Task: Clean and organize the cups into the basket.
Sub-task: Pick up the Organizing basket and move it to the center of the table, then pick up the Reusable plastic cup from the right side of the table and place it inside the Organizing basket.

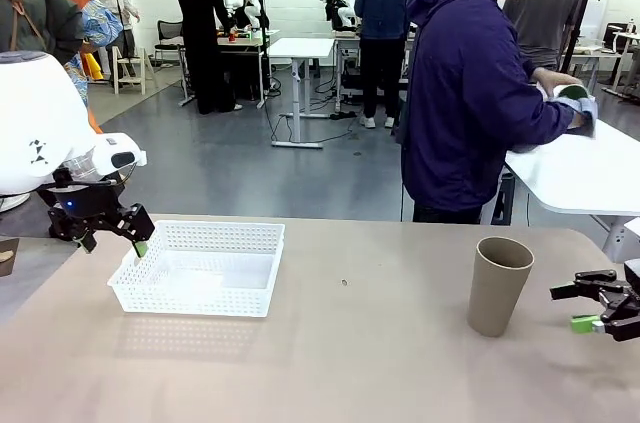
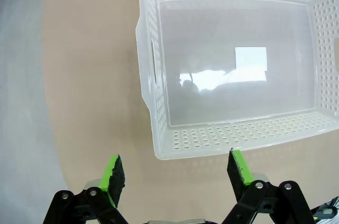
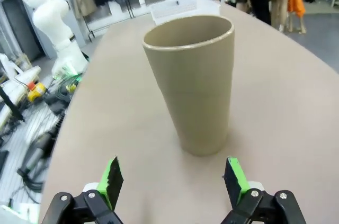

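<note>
The right gripper (image 1: 571, 307) hangs low over the tan table (image 1: 340, 363) with its green-padded fingers spread wide and holding nothing. Just ahead of it, apart from both pads, a tall tapered kraft-brown paper cup (image 3: 193, 81) stands upright, mouth up. The left gripper (image 2: 175, 166) is likewise spread and empty, poised just outside one short end of the shallow white plastic mesh basket (image 2: 153, 75). Beyond the table, a person in a purple hooded jacket (image 1: 470, 93) faces a white side table (image 1: 580, 178).
</note>
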Motion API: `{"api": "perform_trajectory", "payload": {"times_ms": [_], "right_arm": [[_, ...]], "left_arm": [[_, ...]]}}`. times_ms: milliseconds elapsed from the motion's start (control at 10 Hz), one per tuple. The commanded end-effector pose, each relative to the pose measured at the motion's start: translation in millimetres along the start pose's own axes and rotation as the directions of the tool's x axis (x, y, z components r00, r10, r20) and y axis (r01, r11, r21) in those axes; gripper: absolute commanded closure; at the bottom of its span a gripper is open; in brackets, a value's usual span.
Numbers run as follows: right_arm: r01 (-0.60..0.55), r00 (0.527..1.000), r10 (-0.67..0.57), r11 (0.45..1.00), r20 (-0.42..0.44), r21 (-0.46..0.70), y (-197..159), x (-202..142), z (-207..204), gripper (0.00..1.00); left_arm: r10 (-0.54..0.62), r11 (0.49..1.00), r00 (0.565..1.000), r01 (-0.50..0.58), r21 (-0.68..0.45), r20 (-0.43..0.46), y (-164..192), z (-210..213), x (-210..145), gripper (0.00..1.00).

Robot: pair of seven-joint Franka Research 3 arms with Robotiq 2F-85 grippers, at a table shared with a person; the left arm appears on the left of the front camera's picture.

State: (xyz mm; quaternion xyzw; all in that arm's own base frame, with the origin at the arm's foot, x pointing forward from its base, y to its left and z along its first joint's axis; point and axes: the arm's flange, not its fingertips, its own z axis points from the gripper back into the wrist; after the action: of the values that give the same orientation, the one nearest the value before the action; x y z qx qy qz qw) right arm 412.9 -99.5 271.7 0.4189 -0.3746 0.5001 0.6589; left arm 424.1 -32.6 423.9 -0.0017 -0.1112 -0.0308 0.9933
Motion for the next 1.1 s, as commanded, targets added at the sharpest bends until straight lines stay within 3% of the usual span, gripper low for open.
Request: {"api": "perform_trajectory", "payload": {"times_ms": [0,200,1000], "right_arm": [[-0.177,0.984,0.175,0.972,-0.025,-0.154,1,2,-25,0.0],[-0.21,0.976,0.219,0.959,0.024,-0.188,-5,2,-37,0.0],[-0.175,0.971,0.184,0.982,0.151,-0.071,-25,15,-77,0.0]], "left_arm": [[-0.058,0.998,0.998,0.059,-0.031,0.021,6,-10,5,0.0],[-0.067,0.998,0.998,0.067,-0.018,0.017,9,-17,10,0.0],[-0.051,0.995,0.998,0.053,0.081,-0.025,6,-70,26,0.0]]}}
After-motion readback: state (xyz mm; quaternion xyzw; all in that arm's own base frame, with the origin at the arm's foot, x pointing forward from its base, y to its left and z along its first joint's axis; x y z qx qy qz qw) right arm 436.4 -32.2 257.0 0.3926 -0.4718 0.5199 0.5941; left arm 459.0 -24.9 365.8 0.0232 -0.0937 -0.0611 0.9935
